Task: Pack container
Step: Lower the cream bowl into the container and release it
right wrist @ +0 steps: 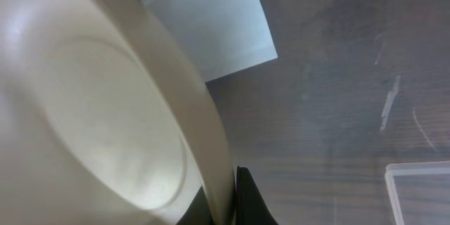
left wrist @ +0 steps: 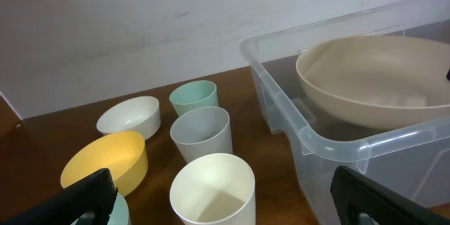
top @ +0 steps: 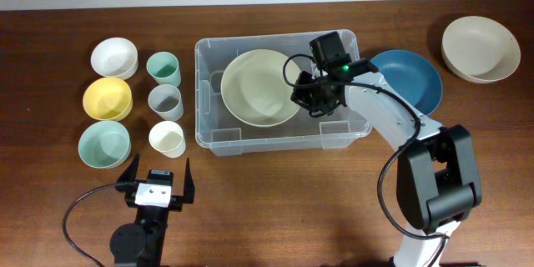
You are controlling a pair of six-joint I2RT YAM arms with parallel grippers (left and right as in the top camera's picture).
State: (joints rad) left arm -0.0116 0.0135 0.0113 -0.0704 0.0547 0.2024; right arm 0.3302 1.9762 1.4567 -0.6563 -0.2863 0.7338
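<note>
Nearest me, my left gripper (top: 156,185) hangs with its jaws spread wide over the brown wooden table (top: 275,209). Beyond it I count three cups (top: 165,102) and three small bowls (top: 108,98), in two columns. The one container (top: 209,139) sits mid-table, mouth up, its long axis running left to right. My right gripper (top: 310,98) pinches the rim of a large beige bowl (top: 260,88) tilted inside it. A blue bowl (top: 409,79) lies just beside its right end, and another beige bowl (top: 481,47) sits at the far right. A pale wall (left wrist: 140,21) stands behind.
</note>
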